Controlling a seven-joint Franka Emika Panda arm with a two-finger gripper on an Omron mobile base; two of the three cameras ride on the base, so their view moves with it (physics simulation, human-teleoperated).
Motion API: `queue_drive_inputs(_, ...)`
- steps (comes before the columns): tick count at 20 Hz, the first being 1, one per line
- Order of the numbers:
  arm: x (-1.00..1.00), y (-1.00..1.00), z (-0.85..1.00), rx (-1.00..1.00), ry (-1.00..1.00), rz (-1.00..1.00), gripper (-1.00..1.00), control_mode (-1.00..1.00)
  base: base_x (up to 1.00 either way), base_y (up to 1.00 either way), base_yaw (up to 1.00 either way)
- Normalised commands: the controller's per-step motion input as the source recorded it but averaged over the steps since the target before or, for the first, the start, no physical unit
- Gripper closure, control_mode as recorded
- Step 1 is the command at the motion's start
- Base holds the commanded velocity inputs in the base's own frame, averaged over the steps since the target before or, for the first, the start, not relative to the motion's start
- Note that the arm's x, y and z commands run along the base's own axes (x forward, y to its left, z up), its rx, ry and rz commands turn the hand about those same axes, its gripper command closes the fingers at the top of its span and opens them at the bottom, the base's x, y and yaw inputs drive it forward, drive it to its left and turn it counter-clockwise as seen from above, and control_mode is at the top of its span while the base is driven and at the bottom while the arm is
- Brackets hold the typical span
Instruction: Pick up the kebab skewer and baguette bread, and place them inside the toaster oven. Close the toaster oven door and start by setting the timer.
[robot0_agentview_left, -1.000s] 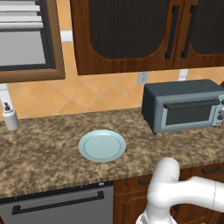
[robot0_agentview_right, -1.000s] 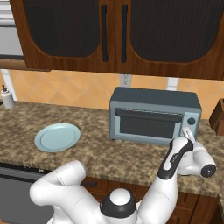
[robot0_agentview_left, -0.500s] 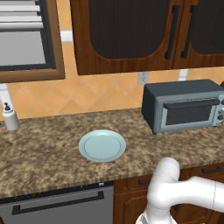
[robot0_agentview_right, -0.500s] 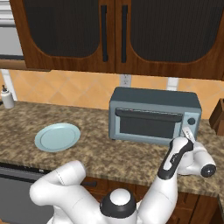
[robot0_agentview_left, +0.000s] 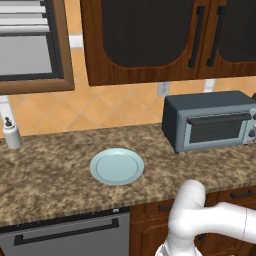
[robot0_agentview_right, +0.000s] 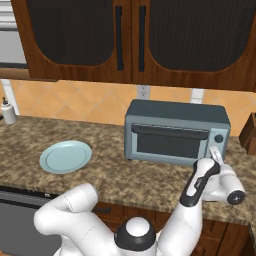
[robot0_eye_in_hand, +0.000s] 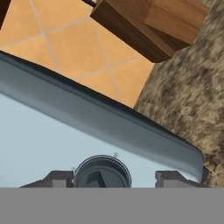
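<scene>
A: Left base view. Toaster oven (robot0_agentview_left: 212, 120) sits on the counter (robot0_agentview_left: 60, 175) against the tiled wall, toaster oven door (robot0_agentview_left: 216, 126) shut. Light blue plate (robot0_agentview_left: 116, 166) is bare, well to its left, with a soap bottle (robot0_agentview_left: 11, 134) further left at the wall. No skewer or bread in sight here; my read is they're already in the oven, but the dark glass hides the inside.

B: Arm?

A: 1 white elbow rising at the lower right of this view, nothing more to go on.

B: Right base view?

A: Same oven (robot0_agentview_right: 176, 131) from the other side, and this one adds the control column: a round timer dial (robot0_agentview_right: 218, 139) on the right of the front panel. Gripper (robot0_agentview_right: 216, 156) is up against that panel just below the dial, forearm angled up from the counter edge. Sensible placement: the door is closed, so the timer is what's left.

B: Fingers?

A: Hand view gives what neither base camera does. The 2 fingertips (robot0_eye_in_hand: 54, 178) sit either side of the dial (robot0_eye_in_hand: 102, 172), 1 on each flank, with a gap visible on the right side. So bracketing the knob, partly closed in, not clamped yet as far as I can tell. A wooden block (robot0_eye_in_hand: 148, 22) stands on the counter beyond the oven's edge.

B: Next?

A: Probably pinch the dial, then rotate the wrist. Risk: slipping off a small round knob.
</scene>
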Motion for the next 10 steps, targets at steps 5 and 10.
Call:
queue_drive_inputs(5, 0.16, 0.10, 0.07, 0.01, 0.00, -0.05, 1.00, -1.00, 0.00, 0.00, 0.00)
queue_drive_inputs(10, 0.03, 0.00, 0.15, 0.00, 0.00, 0.00, 1.00, -1.00, 0.00, 0.00, 0.00)
